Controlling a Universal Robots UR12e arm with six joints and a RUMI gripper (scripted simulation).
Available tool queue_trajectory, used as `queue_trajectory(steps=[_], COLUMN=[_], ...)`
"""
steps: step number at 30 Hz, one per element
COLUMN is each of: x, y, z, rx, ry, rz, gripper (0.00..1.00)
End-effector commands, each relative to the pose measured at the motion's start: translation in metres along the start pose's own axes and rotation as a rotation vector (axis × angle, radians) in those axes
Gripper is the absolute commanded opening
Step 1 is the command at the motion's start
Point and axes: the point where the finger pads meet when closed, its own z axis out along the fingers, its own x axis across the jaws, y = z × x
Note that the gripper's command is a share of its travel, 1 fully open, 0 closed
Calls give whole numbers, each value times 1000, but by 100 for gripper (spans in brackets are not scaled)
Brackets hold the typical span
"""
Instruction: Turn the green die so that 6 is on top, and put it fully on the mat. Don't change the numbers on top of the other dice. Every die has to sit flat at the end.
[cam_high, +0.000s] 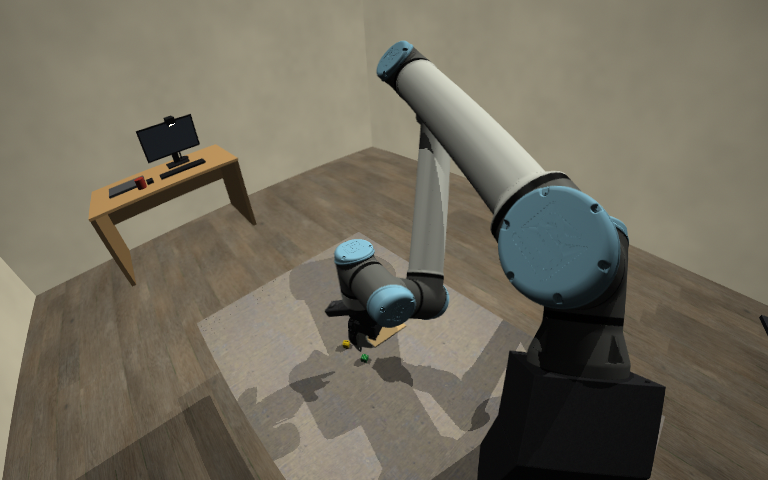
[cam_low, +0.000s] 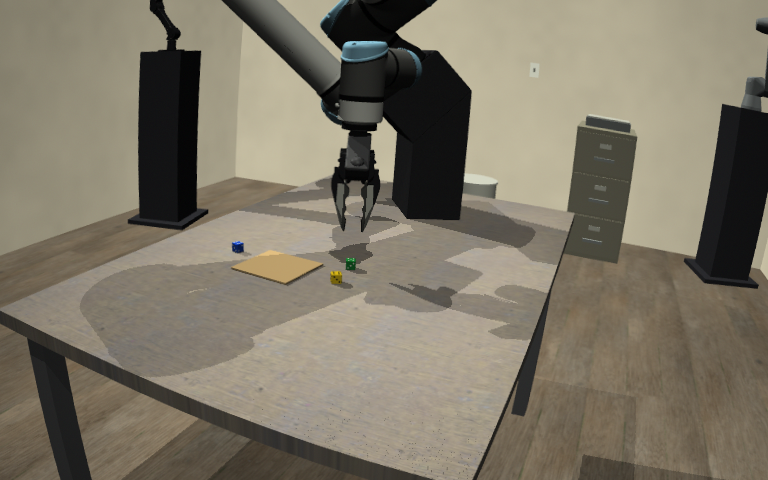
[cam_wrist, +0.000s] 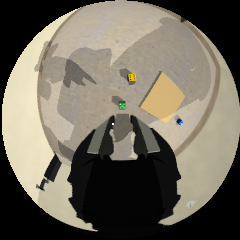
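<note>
The green die (cam_low: 350, 263) lies on the table just right of the tan mat (cam_low: 277, 266), off the mat. It also shows in the top view (cam_high: 364, 357) and in the wrist view (cam_wrist: 122, 105). My gripper (cam_low: 352, 228) points straight down and hangs above the table, a little behind the green die. Its fingers stand narrowed with a small gap, and nothing is between them. In the wrist view the fingertips frame bare table just short of the die.
A yellow die (cam_low: 335, 276) lies close in front of the green one, near the mat's right corner. A blue die (cam_low: 237, 246) lies off the mat's far left corner. Black pedestals stand around the table.
</note>
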Motion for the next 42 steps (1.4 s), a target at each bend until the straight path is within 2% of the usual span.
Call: queue_trajectory(steps=[1, 42], x=[1, 1], y=[0, 0], z=[1, 6], rx=[-1, -1], ry=[1, 1], rz=[3, 3], gripper=[21, 21])
